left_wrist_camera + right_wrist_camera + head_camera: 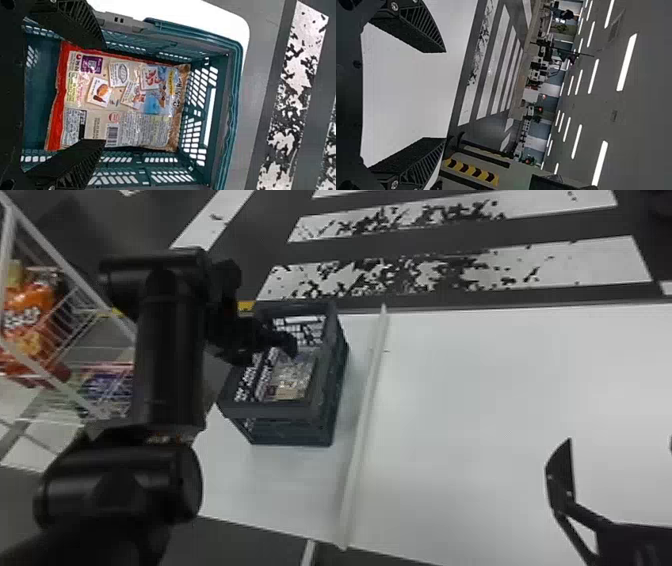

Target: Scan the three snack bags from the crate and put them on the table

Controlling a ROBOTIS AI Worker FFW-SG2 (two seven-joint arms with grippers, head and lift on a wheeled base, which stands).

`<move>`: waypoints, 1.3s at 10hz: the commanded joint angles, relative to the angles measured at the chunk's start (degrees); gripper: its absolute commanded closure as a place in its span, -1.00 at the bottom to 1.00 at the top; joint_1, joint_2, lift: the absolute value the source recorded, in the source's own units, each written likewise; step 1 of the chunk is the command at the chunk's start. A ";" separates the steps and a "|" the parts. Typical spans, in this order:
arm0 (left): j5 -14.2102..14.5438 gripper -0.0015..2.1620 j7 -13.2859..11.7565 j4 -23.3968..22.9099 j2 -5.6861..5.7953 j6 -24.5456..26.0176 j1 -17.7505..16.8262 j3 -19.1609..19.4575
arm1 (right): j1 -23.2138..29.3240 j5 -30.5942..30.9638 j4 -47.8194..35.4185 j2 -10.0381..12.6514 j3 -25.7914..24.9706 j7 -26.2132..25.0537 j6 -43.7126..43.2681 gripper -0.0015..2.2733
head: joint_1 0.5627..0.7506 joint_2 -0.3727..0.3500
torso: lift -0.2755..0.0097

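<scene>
Snack bag (294,379) lies in the crate (270,410), left of centre in my head view. Over it I have the left gripper (268,351), jaws spread wide and empty; my right gripper (620,440), lower right, also has empty jaws, well apart above the tabletop (475,400).
</scene>
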 commanded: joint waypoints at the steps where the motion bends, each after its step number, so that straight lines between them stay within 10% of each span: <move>1: -0.65 -0.97 -0.01 3.98 -0.38 0.24 -1.51 -1.25 | -0.02 -0.24 -0.43 -0.43 -0.14 -0.26 -0.42 -0.92 | 0.41 1.00 | 0.27; 6: -4.07 -0.97 0.60 15.94 -3.37 -16.52 -4.50 -1.78 | -0.46 -0.24 -0.52 -0.69 -0.05 -0.88 -0.77 -0.92 | 0.41 0.95 | 0.27; 13: -2.93 -0.88 0.60 21.39 -3.54 -20.21 -5.82 -1.43 | -2.13 -0.59 0.10 -0.69 0.48 -0.96 -0.77 -0.92 | 0.41 0.90 | 0.27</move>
